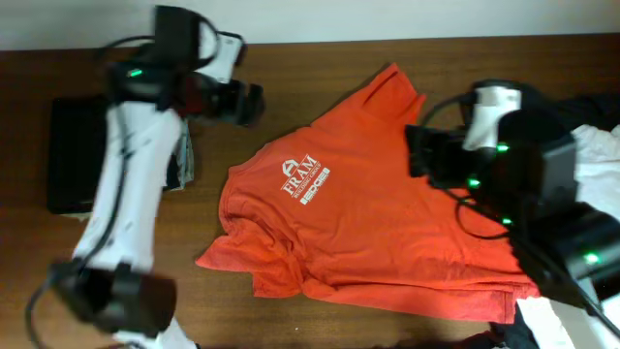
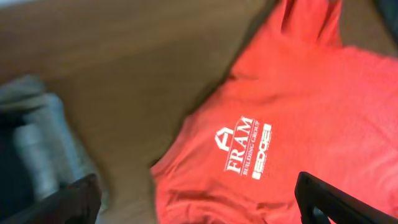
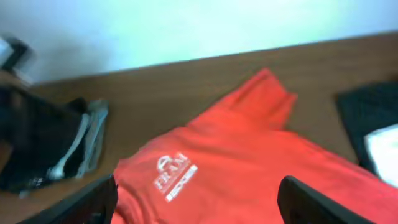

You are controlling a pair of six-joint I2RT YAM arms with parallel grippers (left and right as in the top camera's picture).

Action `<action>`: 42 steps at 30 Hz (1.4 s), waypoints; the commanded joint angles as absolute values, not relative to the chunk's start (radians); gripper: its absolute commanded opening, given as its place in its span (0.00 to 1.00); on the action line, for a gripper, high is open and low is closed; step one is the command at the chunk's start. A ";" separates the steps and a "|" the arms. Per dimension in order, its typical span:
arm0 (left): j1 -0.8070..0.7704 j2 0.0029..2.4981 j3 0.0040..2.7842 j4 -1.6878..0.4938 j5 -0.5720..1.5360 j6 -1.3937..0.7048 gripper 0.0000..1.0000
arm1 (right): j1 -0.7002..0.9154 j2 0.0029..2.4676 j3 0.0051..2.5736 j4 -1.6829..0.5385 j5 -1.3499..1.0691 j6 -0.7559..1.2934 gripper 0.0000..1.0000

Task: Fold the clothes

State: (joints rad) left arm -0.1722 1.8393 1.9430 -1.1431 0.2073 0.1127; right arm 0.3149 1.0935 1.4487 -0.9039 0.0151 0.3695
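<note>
The orange-red T-shirt (image 1: 373, 208) lies spread and rumpled on the wooden table, its white FRAM logo (image 1: 303, 178) facing up. One sleeve points to the back (image 1: 392, 92); the lower left edge is bunched. It also shows in the left wrist view (image 2: 292, 118) and the right wrist view (image 3: 249, 168). My left gripper (image 1: 254, 102) hovers above the table just left of the shirt, open and empty, fingers wide (image 2: 199, 202). My right gripper (image 1: 417, 150) hovers over the shirt's right part, open and empty (image 3: 199, 199).
A stack of folded black and grey garments (image 1: 179, 160) lies left of the shirt beside a black box (image 1: 73, 155). Dark and white clothes (image 1: 596, 141) are piled at the right edge. The table's back edge meets a white wall (image 3: 186, 31).
</note>
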 commanded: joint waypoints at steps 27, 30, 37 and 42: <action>-0.041 2.365 2.500 -1.181 -0.093 0.150 0.87 | -0.096 1.929 1.458 -0.933 -0.015 0.423 0.73; -0.041 2.300 2.619 -1.303 -0.093 0.150 0.92 | -0.133 2.115 1.458 -0.857 -0.014 0.423 0.73; -0.041 2.232 2.619 -1.356 -0.093 0.150 0.93 | -0.163 2.212 1.522 -0.440 -0.197 0.424 0.04; -0.041 2.232 2.619 -1.375 -0.093 0.150 0.93 | -0.228 2.212 1.941 -0.385 -0.252 0.428 0.04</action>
